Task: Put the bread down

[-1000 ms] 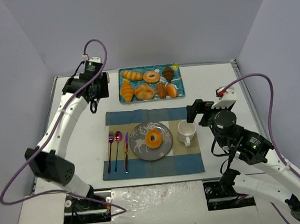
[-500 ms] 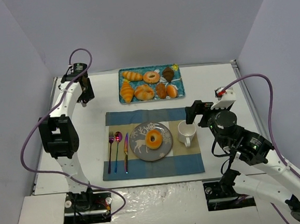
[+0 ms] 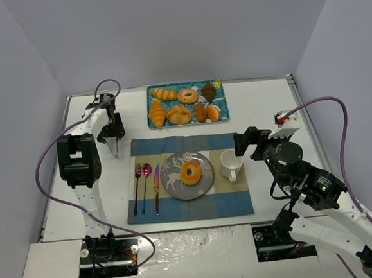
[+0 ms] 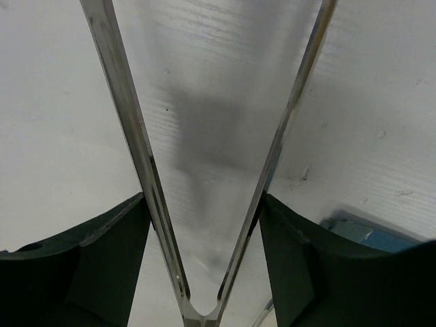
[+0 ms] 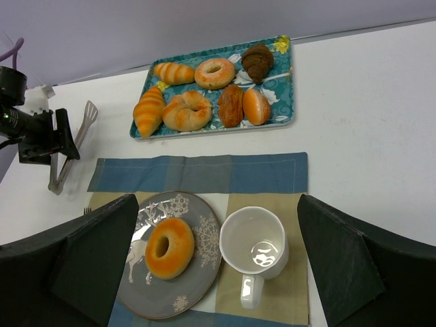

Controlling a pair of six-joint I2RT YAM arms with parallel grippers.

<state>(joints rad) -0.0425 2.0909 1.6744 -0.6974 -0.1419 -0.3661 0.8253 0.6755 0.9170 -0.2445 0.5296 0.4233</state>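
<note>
left tool (image 4: 203, 204) part-spread above the desk (image 4: 381, 102), both fingers (image 4: 102, 259) against the arms of the metal tongs (image 4: 133, 136), which fan out in a v between them; tongs gripped. position: just off the far-left corner of the placemat (image 3: 179, 210). bread (image 3: 190, 173) lies on the grey plate (image 3: 205, 184), mid-placemat. cutlery (image 3: 147, 187) just left of plate, white mug (image 3: 230, 164) just right. tray (image 5: 281, 95) of pastries beyond the placemat. right tool (image 5: 216, 204) spread wide, nothing in it, near the mug.

White left arm (image 3: 87, 124) and right arm (image 3: 338, 223), black joints, purple cables (image 3: 324, 98).
</note>
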